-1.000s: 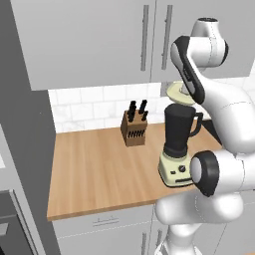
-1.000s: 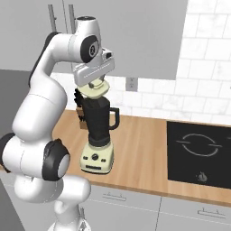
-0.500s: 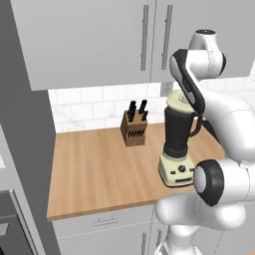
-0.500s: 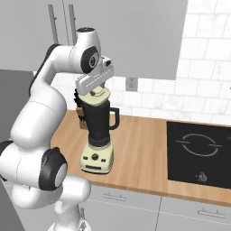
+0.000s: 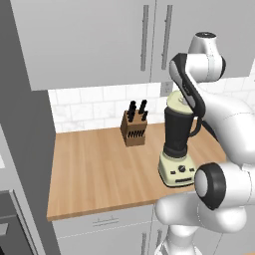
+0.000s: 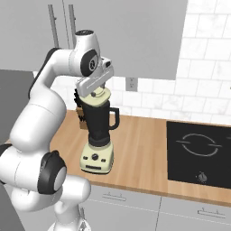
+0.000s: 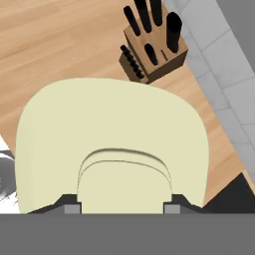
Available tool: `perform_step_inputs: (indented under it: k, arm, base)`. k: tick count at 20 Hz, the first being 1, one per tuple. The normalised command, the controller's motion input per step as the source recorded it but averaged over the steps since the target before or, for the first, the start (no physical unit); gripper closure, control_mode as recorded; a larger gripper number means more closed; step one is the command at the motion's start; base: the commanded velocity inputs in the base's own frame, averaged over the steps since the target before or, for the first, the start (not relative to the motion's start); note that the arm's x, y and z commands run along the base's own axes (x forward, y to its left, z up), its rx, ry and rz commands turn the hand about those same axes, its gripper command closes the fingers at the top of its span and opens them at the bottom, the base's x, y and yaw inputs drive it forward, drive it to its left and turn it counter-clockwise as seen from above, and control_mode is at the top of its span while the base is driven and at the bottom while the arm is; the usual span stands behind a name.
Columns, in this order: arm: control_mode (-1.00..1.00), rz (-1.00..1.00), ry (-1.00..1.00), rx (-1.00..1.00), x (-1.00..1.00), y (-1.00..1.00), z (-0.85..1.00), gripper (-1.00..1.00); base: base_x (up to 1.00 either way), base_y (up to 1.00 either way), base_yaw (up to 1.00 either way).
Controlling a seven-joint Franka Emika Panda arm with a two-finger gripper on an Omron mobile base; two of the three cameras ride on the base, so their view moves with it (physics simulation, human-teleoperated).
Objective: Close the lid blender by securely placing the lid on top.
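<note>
Rendered home kitchen: wooden countertop (image 5: 104,169), grey wall cabinets (image 5: 99,40), white tile backsplash (image 6: 207,58), black induction hob (image 6: 198,151), knife block (image 5: 133,128), blender (image 6: 98,135).

lid (image 6: 99,95) atop blender (image 6: 98,134), knife block (image 5: 133,128) behind

The lid (image 7: 112,134) looks like smooth matt cream plastic. The blender (image 6: 98,135) has a dark glossy jar on a cream plastic base. The countertop (image 5: 94,169) and knife block (image 5: 134,128) show wood grain.
</note>
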Motion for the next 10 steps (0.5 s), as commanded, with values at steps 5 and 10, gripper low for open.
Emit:
perform_step_inputs:
  k: [5,10]
  arm:
    - [-1.0,0.01,0.0,0.0,0.12,0.0,-0.26,1.0]
    - [-1.0,0.0,-0.03,0.0,-0.01,0.1,-0.51,1.0]
  base:
    - [0.0,0.0,0.0]
    - [0.0,0.0,0.0]
